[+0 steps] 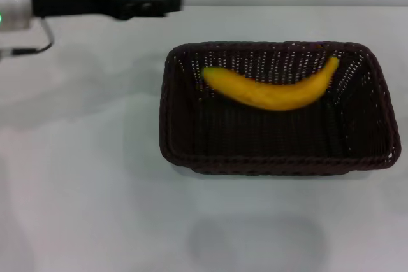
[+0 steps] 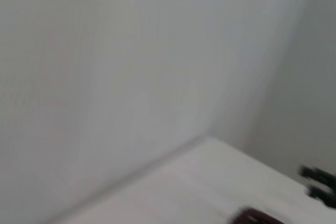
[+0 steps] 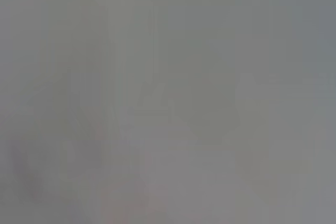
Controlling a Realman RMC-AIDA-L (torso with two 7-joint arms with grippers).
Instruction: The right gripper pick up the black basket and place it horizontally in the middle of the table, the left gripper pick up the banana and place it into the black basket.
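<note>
Two things matter here, and both sit together: the banana (image 1: 271, 90) lies inside the basket (image 1: 275, 157), across its far half, stem end up toward the right-hand corner, resting on the woven floor. The basket stands lengthways across the worktop (image 1: 83, 208), a little right of centre in the head view.

Over at the far left, the left tool (image 1: 167, 1) hangs above the worktop, well apart from the basket, carrying nothing; its black fingers point toward the basket and are parted. The right tool is just in view at the right edge of the left wrist picture, and its wrist camera shows only a grey blank.

On handling, my read: the banana is light, soft and easily bruised, with a smooth skin that could slip, so a gentle pinch across the thick middle looks safest, never at the tapered ends. The basket looks stiff but light, its openwork sides giving good purchase; the braided rim on a long side seems the natural place to grip.

By the look of it, both placements are done.
</note>
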